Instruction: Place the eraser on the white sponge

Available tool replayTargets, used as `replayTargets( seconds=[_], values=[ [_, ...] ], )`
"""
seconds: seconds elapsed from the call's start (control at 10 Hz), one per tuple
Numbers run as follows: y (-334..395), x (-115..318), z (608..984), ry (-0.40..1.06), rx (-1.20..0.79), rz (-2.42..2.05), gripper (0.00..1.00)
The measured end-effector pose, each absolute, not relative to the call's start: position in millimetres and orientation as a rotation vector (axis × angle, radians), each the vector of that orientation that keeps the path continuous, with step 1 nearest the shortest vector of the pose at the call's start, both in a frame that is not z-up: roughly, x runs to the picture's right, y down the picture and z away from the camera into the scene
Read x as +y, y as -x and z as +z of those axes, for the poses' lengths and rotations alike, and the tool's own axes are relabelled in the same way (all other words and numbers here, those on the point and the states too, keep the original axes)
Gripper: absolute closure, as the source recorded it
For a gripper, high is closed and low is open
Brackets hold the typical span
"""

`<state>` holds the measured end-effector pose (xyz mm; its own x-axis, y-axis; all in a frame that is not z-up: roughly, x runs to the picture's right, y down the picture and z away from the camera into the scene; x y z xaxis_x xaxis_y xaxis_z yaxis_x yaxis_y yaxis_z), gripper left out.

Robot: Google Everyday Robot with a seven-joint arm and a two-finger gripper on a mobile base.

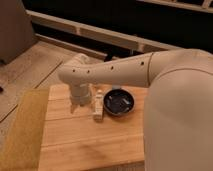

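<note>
- Warm, moderate light falls on the pale wooden plank tabletop [75,145], while the far background beyond it lies in deep darkness.
- The large cream-white robot arm [125,75] is brightest along its top and shaded underneath, so the light comes from above.
- The pincer [78,105] hangs over the tabletop's far left part, in the arm's shade.
- The round black bowl [119,102] carries faint pale glints inside.

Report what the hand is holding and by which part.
Nothing. The hand points down at the wooden table, left of the slim pale object and the black bowl; it is part open and empty.
</note>
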<state>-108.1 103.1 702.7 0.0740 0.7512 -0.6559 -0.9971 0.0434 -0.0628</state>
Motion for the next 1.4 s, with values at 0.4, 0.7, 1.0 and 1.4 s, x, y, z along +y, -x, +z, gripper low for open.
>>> replayTargets(
  seconds=[0.4,0.7,1.0,1.4],
  values=[
    [108,103,703,0.591,0.522,1.433,0.35],
    [108,103,703,0.591,0.522,1.433,0.35],
    [108,103,703,0.590,0.521,1.432,0.35],
    [128,54,698,0.499,0.343,1.317,0.35]
  ],
)
